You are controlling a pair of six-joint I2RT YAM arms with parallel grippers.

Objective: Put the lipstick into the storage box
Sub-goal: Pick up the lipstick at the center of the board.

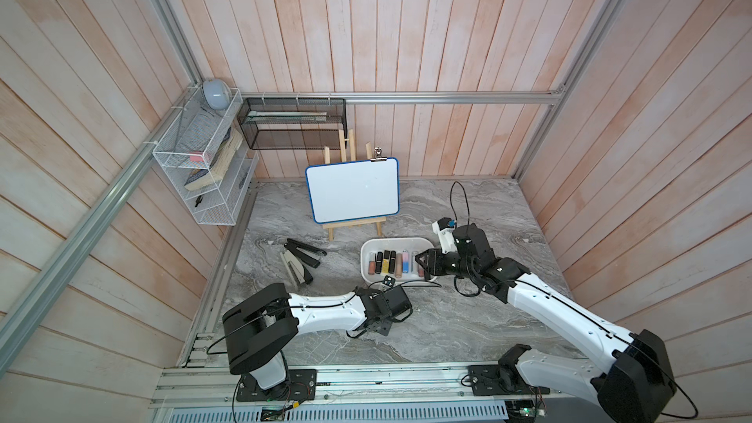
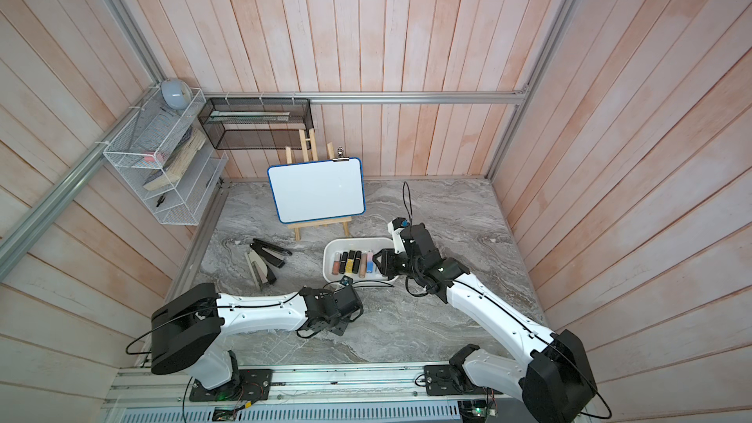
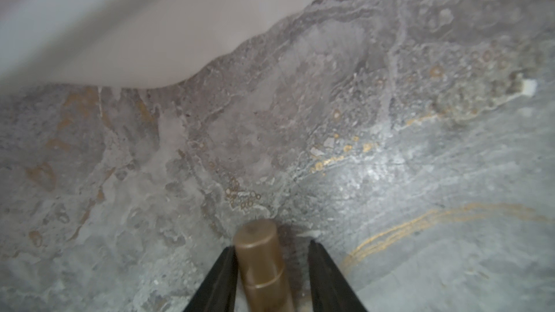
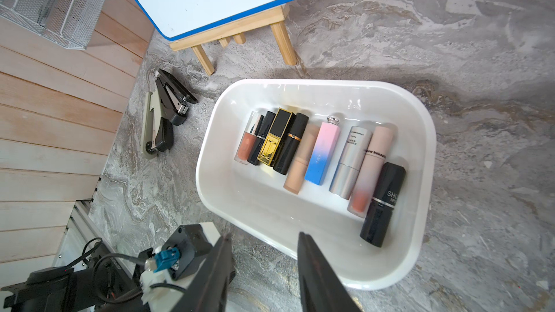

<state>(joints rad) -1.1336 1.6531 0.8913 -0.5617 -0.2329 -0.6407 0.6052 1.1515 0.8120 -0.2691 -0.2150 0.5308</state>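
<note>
A brown lipstick [image 3: 258, 253] appears to rest on the marble tabletop [image 3: 390, 145], between the narrowed jaws of the left end effector [image 3: 270, 246]. One jaw touches it, the other stands just apart (not yet a firm grip). Its long axis points ahead toward the nearby white storage box [image 3: 120, 40]. The right end effector [image 4: 264, 235] hovers empty at the box rim, jaws slightly apart.

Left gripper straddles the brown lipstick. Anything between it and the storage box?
Nothing on the table between the brown lipstick and the storage box; only the box's near wall to clear. The right gripper hangs open over one end of the box, so that end is crowded.
</note>
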